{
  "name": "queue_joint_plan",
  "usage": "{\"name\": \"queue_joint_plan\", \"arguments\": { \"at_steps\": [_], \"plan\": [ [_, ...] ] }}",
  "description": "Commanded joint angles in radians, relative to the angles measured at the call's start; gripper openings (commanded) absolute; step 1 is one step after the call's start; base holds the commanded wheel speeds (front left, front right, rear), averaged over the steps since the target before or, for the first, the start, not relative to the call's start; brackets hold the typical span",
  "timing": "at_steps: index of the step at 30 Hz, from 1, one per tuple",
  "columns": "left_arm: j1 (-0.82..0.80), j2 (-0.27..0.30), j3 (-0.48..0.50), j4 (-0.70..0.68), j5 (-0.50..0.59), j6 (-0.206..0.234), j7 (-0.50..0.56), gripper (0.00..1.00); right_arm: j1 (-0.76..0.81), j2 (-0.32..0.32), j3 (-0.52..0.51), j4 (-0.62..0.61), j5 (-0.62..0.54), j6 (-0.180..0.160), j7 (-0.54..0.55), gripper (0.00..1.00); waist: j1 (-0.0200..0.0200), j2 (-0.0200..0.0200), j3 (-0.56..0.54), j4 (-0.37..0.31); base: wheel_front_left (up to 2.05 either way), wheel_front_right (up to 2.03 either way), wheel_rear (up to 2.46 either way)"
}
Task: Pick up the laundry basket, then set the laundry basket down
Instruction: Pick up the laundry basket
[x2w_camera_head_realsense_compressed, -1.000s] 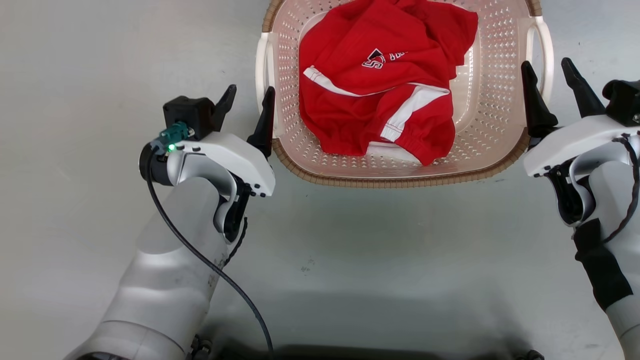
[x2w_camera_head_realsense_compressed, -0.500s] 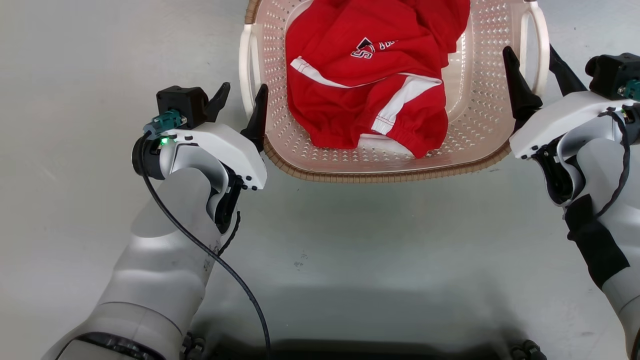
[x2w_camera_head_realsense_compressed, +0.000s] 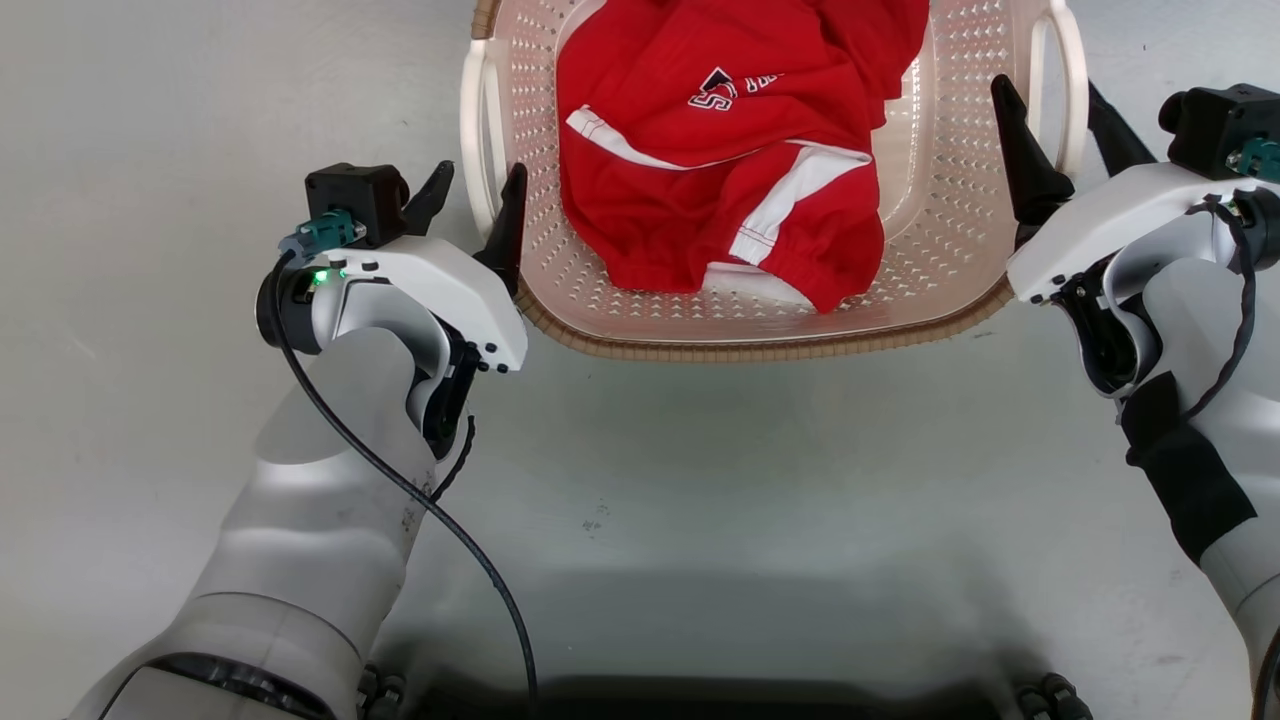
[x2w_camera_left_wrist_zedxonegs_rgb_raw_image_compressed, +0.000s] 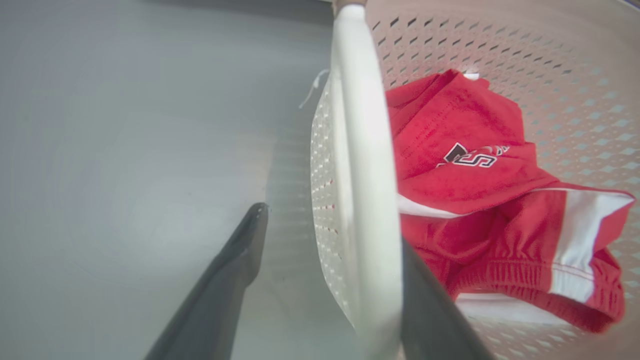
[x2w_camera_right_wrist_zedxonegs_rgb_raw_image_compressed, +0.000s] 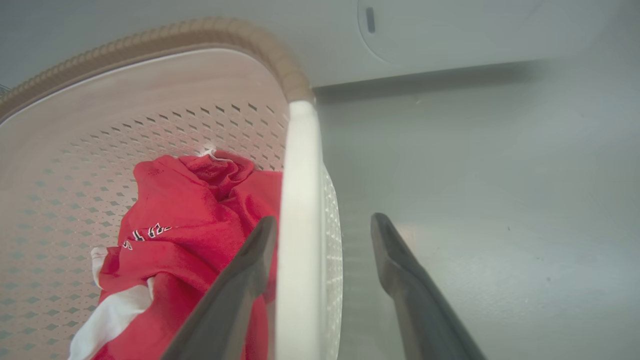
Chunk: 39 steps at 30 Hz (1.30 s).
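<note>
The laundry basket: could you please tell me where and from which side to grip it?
Grip the laundry basket by its white left handle and right handle, one gripper from each side. Each is a slim bar standing off the wall, so open jaws can straddle it, as the left gripper and right gripper do.

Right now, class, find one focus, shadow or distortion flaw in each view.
Head view: sharp, a broad soft shadow on the grey floor. Left wrist view: the white handle of the pale pink perforated plastic laundry basket looms blurred and bowed. Right wrist view: the two dark fingers are out of focus.
</note>
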<state>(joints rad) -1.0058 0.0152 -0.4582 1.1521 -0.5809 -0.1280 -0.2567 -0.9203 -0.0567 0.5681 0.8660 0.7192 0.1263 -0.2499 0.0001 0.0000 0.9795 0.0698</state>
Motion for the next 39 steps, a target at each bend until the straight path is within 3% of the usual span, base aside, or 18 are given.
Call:
{"name": "queue_joint_plan", "arguments": {
  "at_steps": [1,39],
  "plan": [
    [0.012,0.035,0.019,-0.002,-0.001,-0.001,-0.005,0.00,0.033,0.006,0.023,-0.012,0.017,0.004,-0.012,0.00,-0.0001,0.0000,-0.001,0.000,0.00,0.00,0.00],
    [0.014,0.036,0.049,0.073,0.006,-0.003,-0.005,0.00,-0.014,0.006,0.176,0.087,0.157,0.004,-0.012,0.00,-0.0001,0.0000,-0.044,-0.025,0.00,0.00,0.00]
  ]
}}
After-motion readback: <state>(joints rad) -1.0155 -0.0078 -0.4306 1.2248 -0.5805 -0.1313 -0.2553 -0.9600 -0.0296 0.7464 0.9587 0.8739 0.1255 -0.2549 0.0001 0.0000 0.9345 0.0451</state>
